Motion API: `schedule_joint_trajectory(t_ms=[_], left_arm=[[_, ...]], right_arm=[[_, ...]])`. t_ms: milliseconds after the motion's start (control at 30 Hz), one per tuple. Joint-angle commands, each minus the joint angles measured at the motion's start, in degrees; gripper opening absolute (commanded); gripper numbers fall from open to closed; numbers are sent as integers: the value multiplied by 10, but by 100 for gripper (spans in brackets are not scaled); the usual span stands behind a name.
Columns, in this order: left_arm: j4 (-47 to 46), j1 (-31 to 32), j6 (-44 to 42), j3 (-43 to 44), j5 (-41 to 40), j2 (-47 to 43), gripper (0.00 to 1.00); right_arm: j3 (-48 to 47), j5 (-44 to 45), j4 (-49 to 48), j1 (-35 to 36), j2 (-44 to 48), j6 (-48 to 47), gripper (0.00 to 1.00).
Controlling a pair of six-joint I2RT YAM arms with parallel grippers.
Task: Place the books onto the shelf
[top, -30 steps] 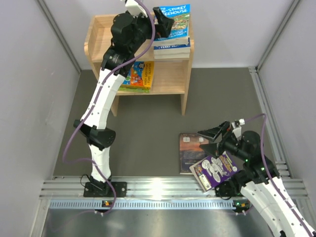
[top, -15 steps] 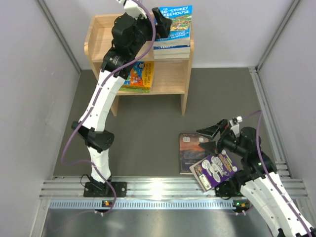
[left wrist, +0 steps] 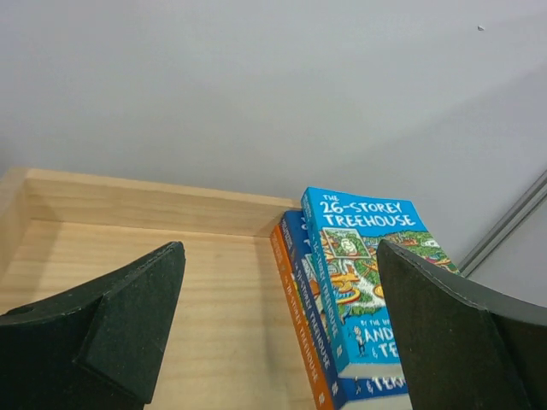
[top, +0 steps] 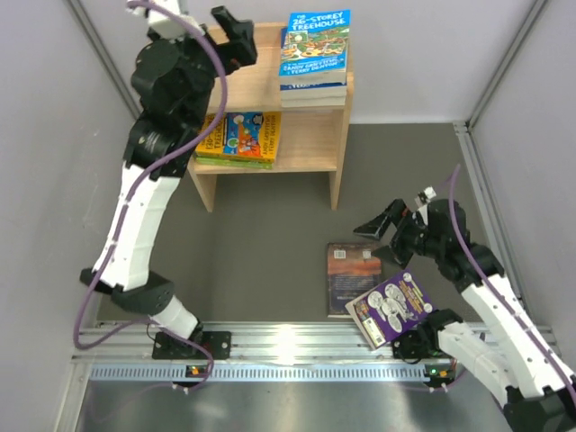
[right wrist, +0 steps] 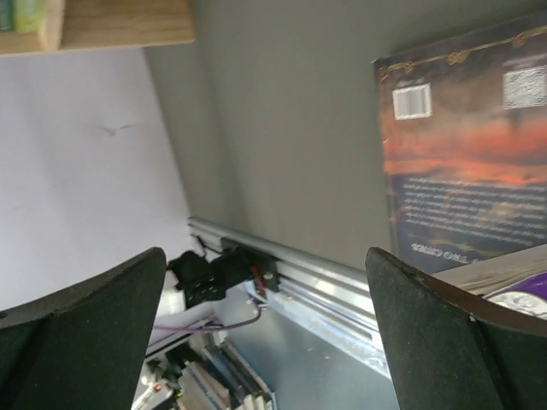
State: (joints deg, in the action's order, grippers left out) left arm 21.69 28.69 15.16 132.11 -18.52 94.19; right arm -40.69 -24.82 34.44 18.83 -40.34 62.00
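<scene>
The light wooden shelf (top: 317, 135) stands at the back. A stack of books with a blue cover uppermost (top: 314, 49) lies on the right of its top tier, and yellow and green books (top: 238, 137) lie on the lower tier. My left gripper (top: 231, 32) hovers open over the top tier's left half, empty; its wrist view has the blue stack (left wrist: 359, 273) between the fingers, partly behind the right one. A dark brown book (top: 353, 277) lies on the floor with a purple book (top: 390, 309) partly over its near right corner. My right gripper (top: 383, 236) hangs open and empty above them.
An aluminium rail (top: 288, 340) runs along the near edge, under the purple book's front. Grey walls close in on the left, back and right. The right wrist view has the brown book (right wrist: 466, 162), the rail (right wrist: 325, 278) and a corner of the shelf (right wrist: 120, 21).
The left arm swung left and back from the blue stack, uncovering the lower-tier books. The right gripper shifted slightly at about the same height. Both stayed open.
</scene>
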Motion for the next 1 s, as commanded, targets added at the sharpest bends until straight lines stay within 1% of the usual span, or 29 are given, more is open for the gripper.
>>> schedule_joint_trajectory(t_ms=[0,33,67,100,133,167,200,233,267,300,333,367,400,433,467,500,533,567,600,667,733,833,867,900,967], left_arm=[[27,3,6,-65,-48,-87,99],[39,3,16,-87,-48,-126,99],[51,3,44,-112,-45,-147,99],[79,3,59,-170,-37,-168,99],[92,4,73,-202,-4,-209,99],[112,5,106,-234,13,-226,99],[146,6,126,-301,36,-243,99],[161,8,147,-337,56,-273,99],[169,15,186,-374,107,-287,99],[172,22,203,-451,131,-300,99],[171,32,221,-488,169,-320,99],[170,57,250,-521,182,-328,99],[155,69,261,-588,208,-338,99],[137,79,272,-619,231,-339,99],[121,98,296,-676,257,-341,99],[94,105,306,-711,283,-341,99],[36,109,319,-744,311,-337,99],[10,117,345,-772,332,-333,99],[-11,126,355,-820,351,-317,99],[-58,149,377,-862,358,-296,99],[-74,169,383,-875,359,-256,99],[-124,180,401,-878,402,-187,99],[-165,184,406,-878,408,-170,99],[-177,190,408,-875,415,-133,99],[-200,208,416,-856,419,-93,99]], right_arm=[[-90,71,104,-9,-64,-110,100],[-105,84,118,-10,-94,-119,100],[-118,113,130,-9,-110,-132,100],[-144,130,161,-9,-125,-138,100],[-159,150,180,-9,-161,-153,100],[-175,191,201,-9,-181,-163,100],[-202,211,235,-10,-202,-173,100],[-214,229,250,-9,-242,-183,100],[-224,245,260,-8,-261,-201,100],[-236,263,271,-9,-280,-210,100],[-238,266,273,-9,-307,-223,100],[-238,264,270,-9,-318,-226,100],[-232,261,262,-9,-336,-231,100],[-229,260,259,-8,-344,-235,100],[-221,262,256,-8,-358,-238,100],[-215,265,253,-8,-358,-239,100],[-210,267,251,-8,-368,-243,100],[-203,267,246,-8,-373,-244,100],[-188,262,236,-9,-378,-245,100],[-170,234,217,-7,-391,-247,100],[-141,214,184,-5,-406,-249,100],[-112,189,151,-2,-428,-250,99],[-106,184,136,-1,-432,-248,99],[-92,179,127,2,-439,-247,99],[-80,156,96,4,-446,-246,98]])
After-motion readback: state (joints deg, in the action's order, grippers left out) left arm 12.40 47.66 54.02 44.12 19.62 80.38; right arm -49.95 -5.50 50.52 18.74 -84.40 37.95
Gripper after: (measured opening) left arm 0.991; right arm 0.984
